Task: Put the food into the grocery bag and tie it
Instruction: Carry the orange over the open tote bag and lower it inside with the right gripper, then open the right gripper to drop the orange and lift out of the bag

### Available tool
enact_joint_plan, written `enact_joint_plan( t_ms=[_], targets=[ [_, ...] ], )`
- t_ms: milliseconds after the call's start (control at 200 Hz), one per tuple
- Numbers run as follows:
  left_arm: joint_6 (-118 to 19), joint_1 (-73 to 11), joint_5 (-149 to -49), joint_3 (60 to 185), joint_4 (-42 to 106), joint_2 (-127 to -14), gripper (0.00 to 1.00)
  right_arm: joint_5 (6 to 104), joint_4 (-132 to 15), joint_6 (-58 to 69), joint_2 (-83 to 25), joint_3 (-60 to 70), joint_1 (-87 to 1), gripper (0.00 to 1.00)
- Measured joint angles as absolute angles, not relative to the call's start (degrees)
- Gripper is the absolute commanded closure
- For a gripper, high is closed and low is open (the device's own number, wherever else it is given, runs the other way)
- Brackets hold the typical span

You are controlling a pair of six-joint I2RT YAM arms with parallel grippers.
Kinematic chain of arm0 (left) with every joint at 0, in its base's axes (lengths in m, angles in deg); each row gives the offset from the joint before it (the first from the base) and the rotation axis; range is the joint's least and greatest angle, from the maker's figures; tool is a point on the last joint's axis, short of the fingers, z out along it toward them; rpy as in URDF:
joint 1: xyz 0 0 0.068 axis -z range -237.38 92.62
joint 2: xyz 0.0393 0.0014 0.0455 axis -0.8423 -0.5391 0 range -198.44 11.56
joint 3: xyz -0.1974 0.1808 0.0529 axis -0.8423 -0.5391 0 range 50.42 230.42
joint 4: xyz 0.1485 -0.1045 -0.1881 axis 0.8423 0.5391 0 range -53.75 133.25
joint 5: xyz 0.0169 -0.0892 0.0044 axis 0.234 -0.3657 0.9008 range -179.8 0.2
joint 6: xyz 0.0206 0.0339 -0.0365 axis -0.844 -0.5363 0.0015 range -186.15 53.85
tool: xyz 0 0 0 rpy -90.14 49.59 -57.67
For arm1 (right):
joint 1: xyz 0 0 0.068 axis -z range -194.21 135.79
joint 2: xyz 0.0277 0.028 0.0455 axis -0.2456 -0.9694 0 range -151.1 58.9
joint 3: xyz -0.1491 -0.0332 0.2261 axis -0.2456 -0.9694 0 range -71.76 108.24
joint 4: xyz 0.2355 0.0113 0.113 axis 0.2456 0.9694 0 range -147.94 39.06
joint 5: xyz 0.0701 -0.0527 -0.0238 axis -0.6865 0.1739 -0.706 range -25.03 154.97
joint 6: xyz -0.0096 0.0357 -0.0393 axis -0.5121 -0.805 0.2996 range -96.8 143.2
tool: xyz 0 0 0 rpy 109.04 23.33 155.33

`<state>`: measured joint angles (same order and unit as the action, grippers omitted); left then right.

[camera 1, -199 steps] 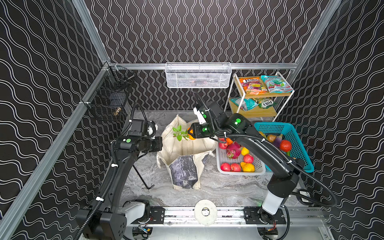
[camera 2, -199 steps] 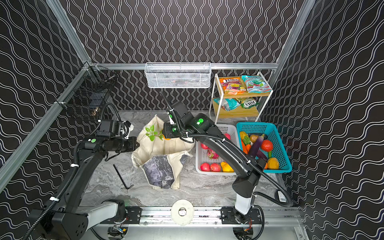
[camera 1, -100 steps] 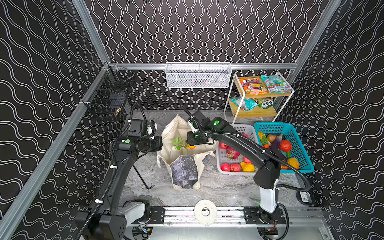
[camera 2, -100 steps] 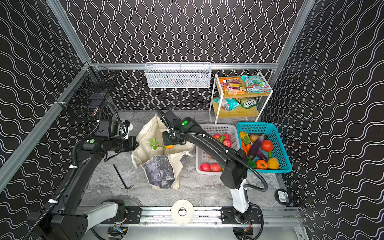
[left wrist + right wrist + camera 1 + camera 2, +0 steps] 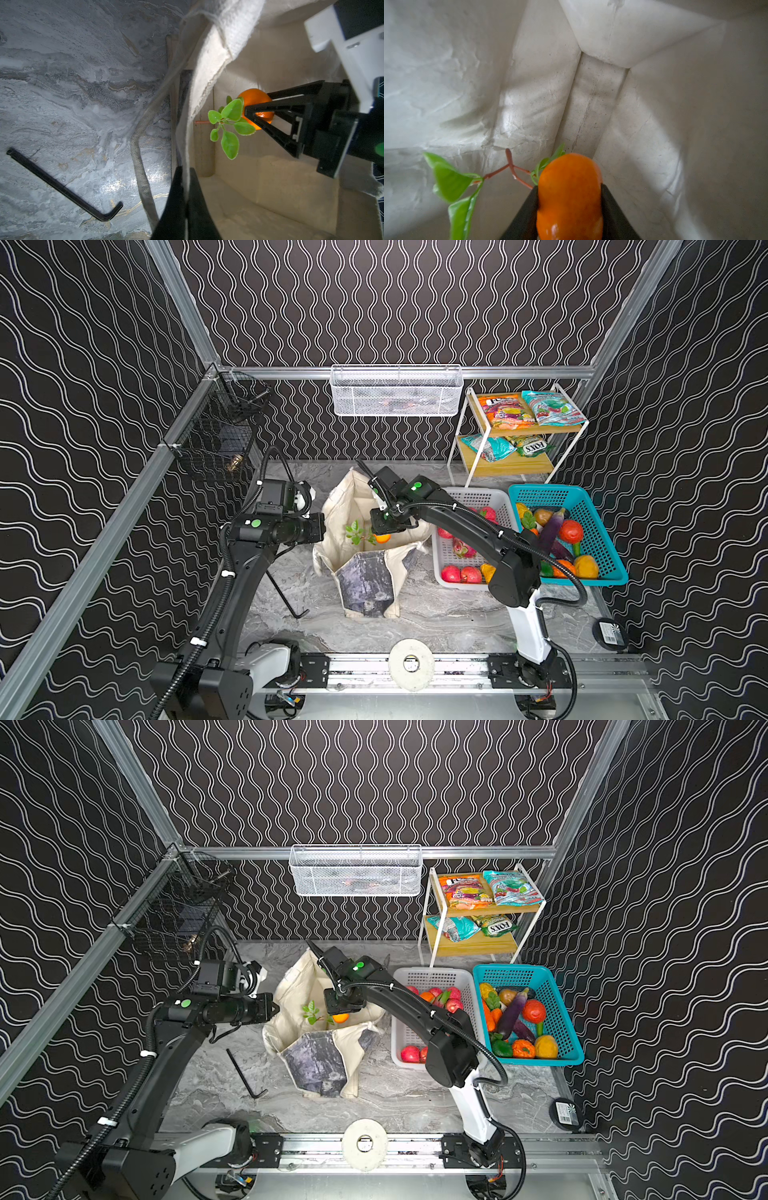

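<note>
Orange fruit [image 5: 569,199] is hanging inside the bag [image 5: 365,580] at the desk's [image 5: 436,614] middle, where we are gripping it with our right pincer [image 5: 569,187], partly closed; our left pincer [image 5: 186,169] is pinching the bag's rim, fully closed.

Place: this was a robot lab cell, dressed up as a grocery corner.
Walls: wavy black panels [image 5: 395,302] hung in a bare aluminium frame [image 5: 519,372].
Rig: two arms [image 5: 469,526] stood on a rail [image 5: 353,668].
Floor: a marble-look sheet [image 5: 449,614] lay there.
Props: a rack [image 5: 509,466] of packets [image 5: 505,410], baskets [image 5: 598,531] of toy produce [image 5: 571,531], and a tote bag [image 5: 365,585] stood by.
</note>
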<state>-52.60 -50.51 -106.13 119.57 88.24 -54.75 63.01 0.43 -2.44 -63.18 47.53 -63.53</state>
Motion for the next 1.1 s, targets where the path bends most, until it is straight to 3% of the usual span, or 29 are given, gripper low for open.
enact_joint_plan(
  t_ms=[741,1101],
  targets=[
    [-53.00,-50.51,-112.06,117.01,83.93,-53.89,1.00,67.74,-4.42,-5.90,-67.20,39.97,-65.61,0.62],
    [-54.35,-50.64,-111.42,118.12,84.32,-54.44,1.00,67.80,-6.19,-7.41,-69.95,38.06,-65.76,0.52]
  ],
)
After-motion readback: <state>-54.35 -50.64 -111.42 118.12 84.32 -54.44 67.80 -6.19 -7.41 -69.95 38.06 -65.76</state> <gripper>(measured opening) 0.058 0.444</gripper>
